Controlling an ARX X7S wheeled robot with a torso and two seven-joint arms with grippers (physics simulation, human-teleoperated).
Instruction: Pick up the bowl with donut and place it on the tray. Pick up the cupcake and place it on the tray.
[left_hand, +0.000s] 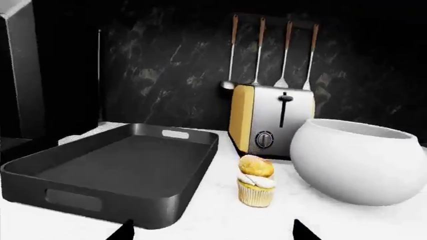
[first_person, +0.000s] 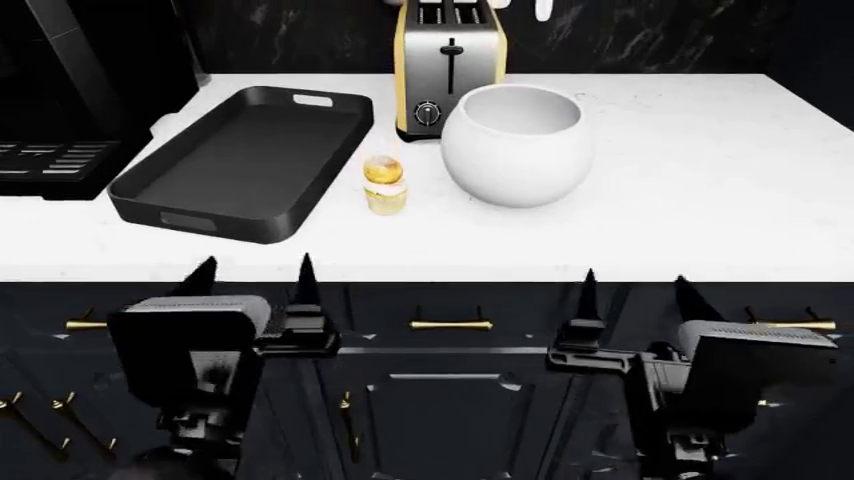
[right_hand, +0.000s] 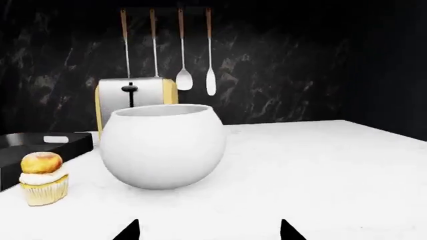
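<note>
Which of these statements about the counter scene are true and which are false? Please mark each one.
1. The tray has nothing inside it. True.
2. The cupcake stands between the tray and the bowl. True.
3. The bowl lies tipped on its side. False: it sits upright with its mouth facing up.
4. The left gripper is shut on the cupcake. False: it is open, at the near edge of the counter and apart from the cupcake.
5. The toaster stands behind the bowl, near the wall. True.
6. The right gripper holds the bowl's rim. False: it is open and touches nothing.
</note>
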